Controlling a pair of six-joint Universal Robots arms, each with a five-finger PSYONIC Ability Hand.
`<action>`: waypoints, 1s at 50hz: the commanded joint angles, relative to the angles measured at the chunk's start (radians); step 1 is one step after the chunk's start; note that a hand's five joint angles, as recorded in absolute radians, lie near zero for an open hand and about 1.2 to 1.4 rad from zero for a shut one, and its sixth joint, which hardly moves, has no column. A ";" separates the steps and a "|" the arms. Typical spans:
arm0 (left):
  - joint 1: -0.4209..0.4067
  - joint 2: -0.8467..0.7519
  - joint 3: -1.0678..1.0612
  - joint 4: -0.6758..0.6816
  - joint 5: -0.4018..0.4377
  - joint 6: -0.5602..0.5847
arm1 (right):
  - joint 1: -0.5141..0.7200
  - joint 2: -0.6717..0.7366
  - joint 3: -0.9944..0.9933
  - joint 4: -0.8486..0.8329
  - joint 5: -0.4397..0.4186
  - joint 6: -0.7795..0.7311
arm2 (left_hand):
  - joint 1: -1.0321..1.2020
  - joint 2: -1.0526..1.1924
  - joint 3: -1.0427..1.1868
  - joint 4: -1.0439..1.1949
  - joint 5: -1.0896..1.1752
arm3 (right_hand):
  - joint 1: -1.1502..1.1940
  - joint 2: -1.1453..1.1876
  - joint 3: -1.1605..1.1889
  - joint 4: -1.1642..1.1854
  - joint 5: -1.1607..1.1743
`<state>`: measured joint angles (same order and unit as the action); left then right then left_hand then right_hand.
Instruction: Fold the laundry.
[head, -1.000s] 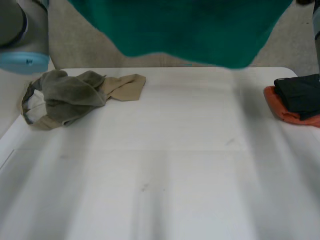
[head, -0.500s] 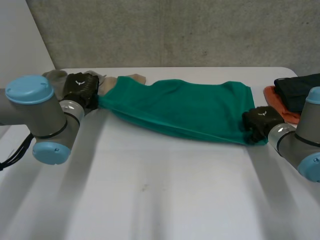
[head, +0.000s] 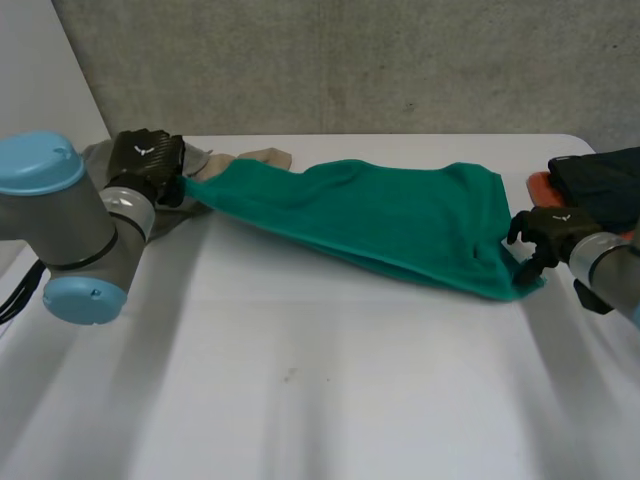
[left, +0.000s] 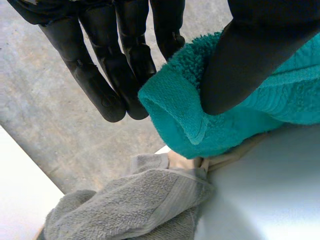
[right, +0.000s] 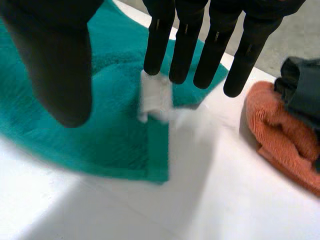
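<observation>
Right wrist view: right hand (right: 50, 60) has spread its fingers (right: 186, 45), freeing the teal towel (right: 100, 125) beneath; left hand (left: 250, 60) still pinches a corner; laying-out looks nearly done.

White table (head: 300, 380): matte top, the landmark. Crumpled grey towel (left: 130, 205) at table's far left corner. Beige cloth (head: 262, 157) touches grey towel, along table's far edge, nearer middle. Folded orange towel (right: 280, 135) at table's far right edge, dark garment (head: 600, 175) stacked on it. Rough grey concrete wall (head: 350, 60) beyond table's far edge.
</observation>
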<state>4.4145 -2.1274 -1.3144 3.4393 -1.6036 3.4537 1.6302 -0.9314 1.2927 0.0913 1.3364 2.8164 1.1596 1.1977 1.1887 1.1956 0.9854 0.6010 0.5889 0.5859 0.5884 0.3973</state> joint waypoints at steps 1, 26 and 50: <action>0.008 0.033 -0.009 -0.006 0.002 -0.004 | -0.069 -0.040 -0.058 0.175 -0.106 -0.190 | 0.237 0.199 0.208 0.201 0.236 | 0.052 0.064 0.067 0.065 0.081; -0.001 0.066 -0.025 -0.022 0.010 -0.016 | -0.099 -0.063 0.237 0.030 -0.218 -0.333 | 0.237 0.199 0.208 0.201 0.236 | 0.040 0.052 0.055 0.053 0.069; -0.021 0.064 -0.037 -0.020 0.014 -0.016 | -0.033 -0.052 0.335 -0.358 -0.166 -0.268 | 0.237 0.199 0.208 0.201 0.236 | 0.322 0.334 0.337 0.335 0.351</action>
<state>4.4015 -2.0619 -1.3474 3.4186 -1.5876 3.4377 1.5903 -0.9883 1.6356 -0.2178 1.1537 2.5146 1.1597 1.1977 1.1888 1.1956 0.9852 0.7889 0.7888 0.7887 0.7877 0.5422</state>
